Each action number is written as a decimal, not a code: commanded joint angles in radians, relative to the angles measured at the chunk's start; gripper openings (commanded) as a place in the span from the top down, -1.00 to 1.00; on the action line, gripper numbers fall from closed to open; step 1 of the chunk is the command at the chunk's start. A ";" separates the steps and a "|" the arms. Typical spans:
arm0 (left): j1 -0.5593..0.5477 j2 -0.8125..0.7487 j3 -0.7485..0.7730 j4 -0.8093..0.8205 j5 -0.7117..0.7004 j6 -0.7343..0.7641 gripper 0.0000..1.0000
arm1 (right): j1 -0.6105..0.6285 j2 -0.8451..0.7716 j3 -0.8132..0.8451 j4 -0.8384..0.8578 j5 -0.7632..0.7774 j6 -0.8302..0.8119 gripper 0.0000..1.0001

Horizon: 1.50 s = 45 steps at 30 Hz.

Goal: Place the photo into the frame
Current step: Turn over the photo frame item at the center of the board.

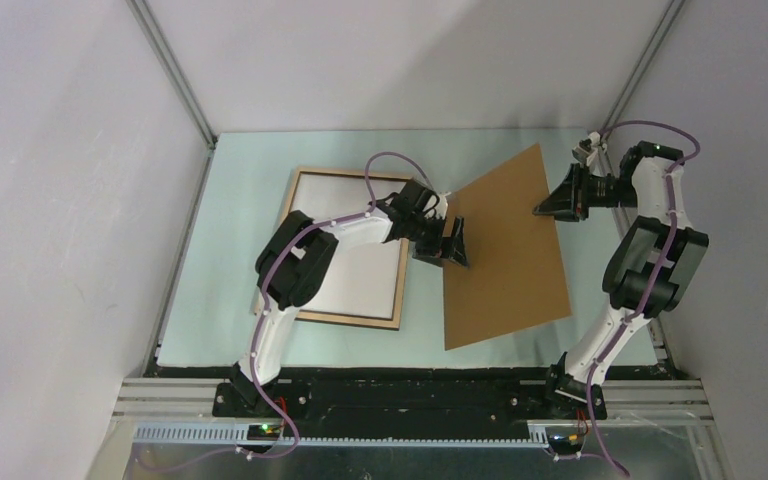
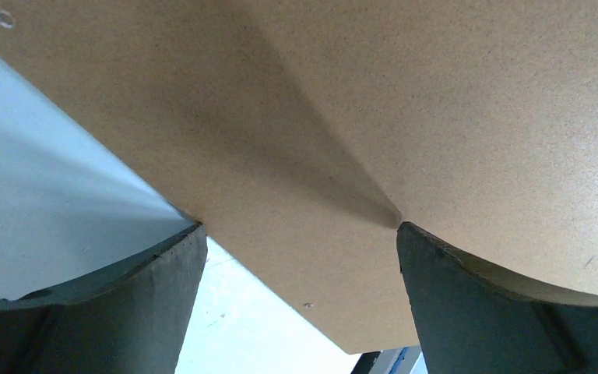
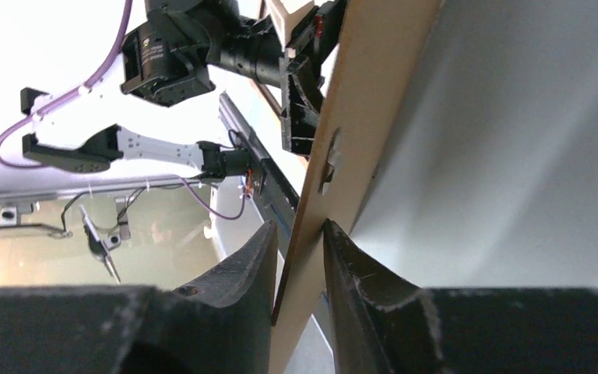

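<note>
Two-sided handling of the flat brown backing board (image 1: pixel 505 250): left gripper (image 1: pixel 450 252) wide open, right gripper (image 1: pixel 543 210) narrow astride its edge, firm pinch judged due next.

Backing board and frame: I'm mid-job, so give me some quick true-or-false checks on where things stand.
1. The backing board has its edge between the fingers of the right gripper. True.
2. The left gripper is shut. False: its jaws stand wide open, tips against the board.
3. The frame lies flat on the table, light wood side up. True.
4. The board lies inside the frame. False: it is beside the frame, to its right in the top view.
</note>
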 commanded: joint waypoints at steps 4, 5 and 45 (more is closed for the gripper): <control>-0.004 -0.018 -0.041 -0.012 -0.071 0.040 -0.99 | 0.043 -0.194 -0.027 0.185 0.143 0.260 0.60; -0.003 -0.023 -0.041 -0.013 -0.077 0.038 -0.99 | 0.060 -0.209 -0.027 0.204 0.191 0.281 0.62; 0.155 -0.335 0.281 -0.068 0.088 -0.332 -0.99 | 0.685 -0.181 0.441 0.270 1.088 0.460 1.00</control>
